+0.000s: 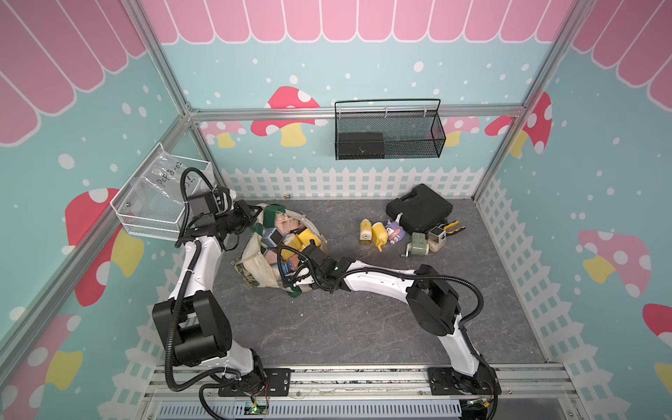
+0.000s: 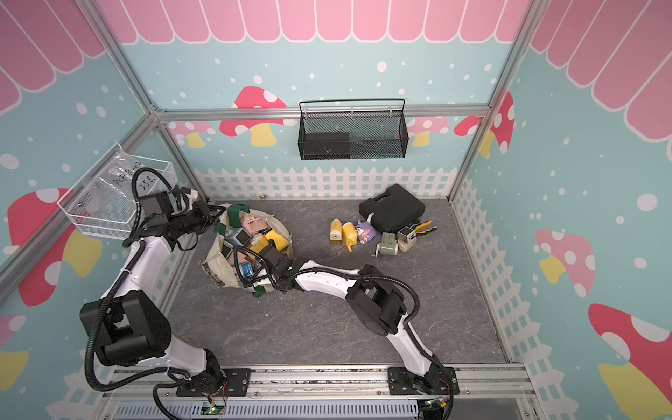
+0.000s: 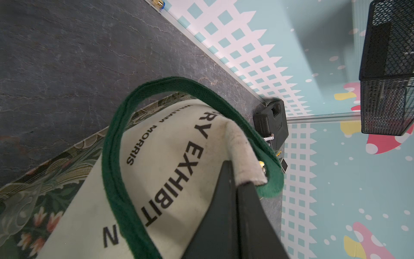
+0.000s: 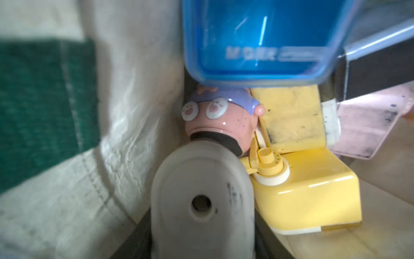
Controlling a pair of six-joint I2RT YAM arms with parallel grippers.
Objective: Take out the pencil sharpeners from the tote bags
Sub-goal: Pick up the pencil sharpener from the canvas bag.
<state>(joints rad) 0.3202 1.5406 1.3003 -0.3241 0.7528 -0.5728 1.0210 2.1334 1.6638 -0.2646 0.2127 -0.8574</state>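
The cream tote bag lies open at the left of the table, full of pencil sharpeners: a yellow one, a pink one and others. My left gripper is shut on the bag's cream rim, beside the dark green strap. My right gripper is down inside the bag, shut on a white pencil sharpener. Close to it lie a blue sharpener, a pink cartoon one and a yellow one. Several sharpeners stand out on the table at the right.
A black plastic case and yellow-and-black pliers lie at the back right, just behind the sharpeners on the table. A black mesh basket hangs on the back wall. A white wire basket hangs on the left wall.
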